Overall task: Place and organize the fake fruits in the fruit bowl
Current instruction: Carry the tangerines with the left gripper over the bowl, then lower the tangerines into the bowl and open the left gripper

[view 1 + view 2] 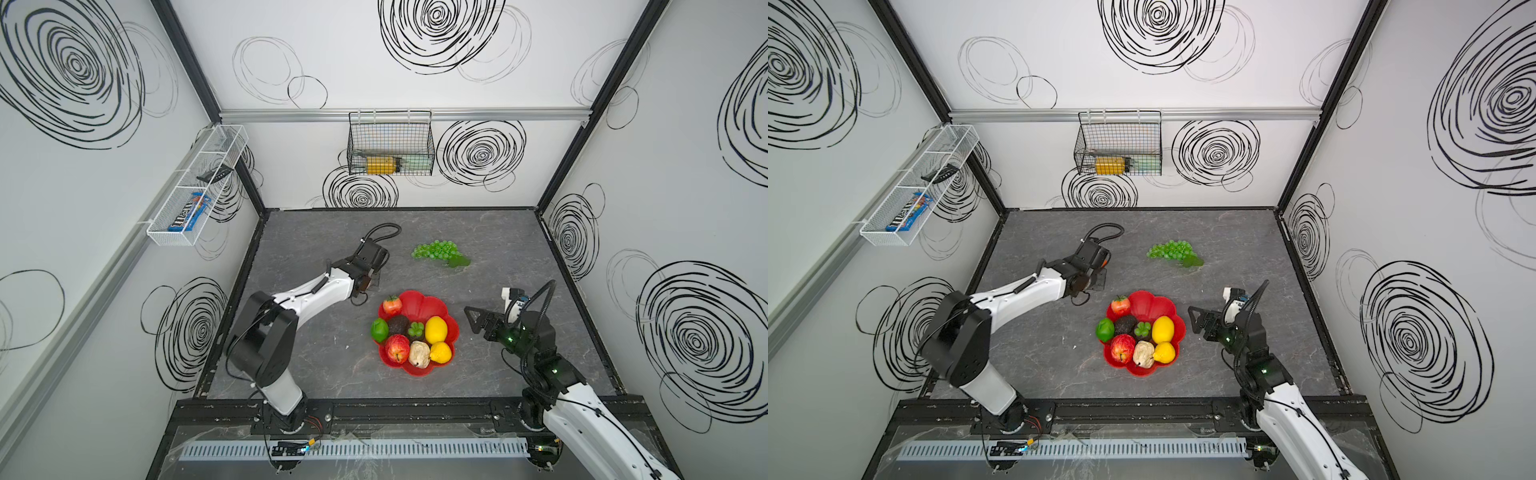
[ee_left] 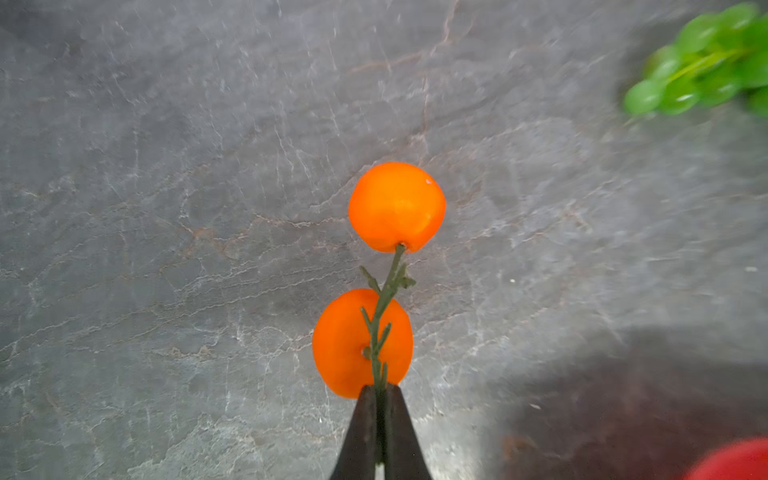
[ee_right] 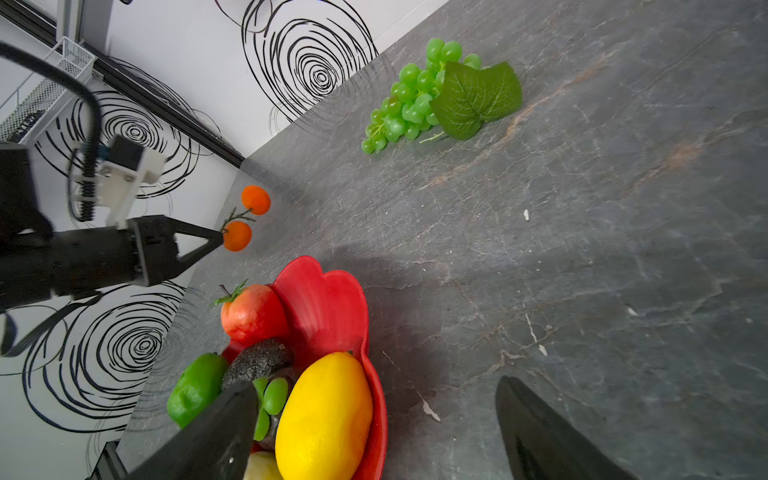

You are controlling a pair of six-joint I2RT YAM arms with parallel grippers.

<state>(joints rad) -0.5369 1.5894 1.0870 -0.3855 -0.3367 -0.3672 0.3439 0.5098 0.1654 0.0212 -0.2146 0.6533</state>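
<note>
Pick step: left fingers (image 2: 359, 432) are pinched shut on the stem (image 2: 380, 328) of the orange pair (image 2: 397, 207), low over the counter (image 1: 316, 353) near the bowl (image 1: 419, 303); right fingers (image 3: 216, 432) wide open, empty; next I lift them into the bowl's bare half, grapes (image 1: 434, 250) after.

Black wire basket (image 1: 390, 143) hangs from an aluminium rail (image 1: 270, 115) across the back wall (image 1: 353, 62); a yellow item (image 1: 380, 165) lies inside. All the walls are white, scrawled with black spiral doodles. Below the basket is a dark grey, stone-veined worktop (image 1: 332, 374). Black frame posts (image 1: 600, 104) stand in the corners either side of the basket. Left of the basket, on the side wall, is a white mesh tray (image 1: 197, 187) with a blue M&M's pack (image 1: 189, 218). At the worktop edge farthest from the basket runs a slotted grey cable duct (image 1: 374, 449). Light is even, shadows soft.
</note>
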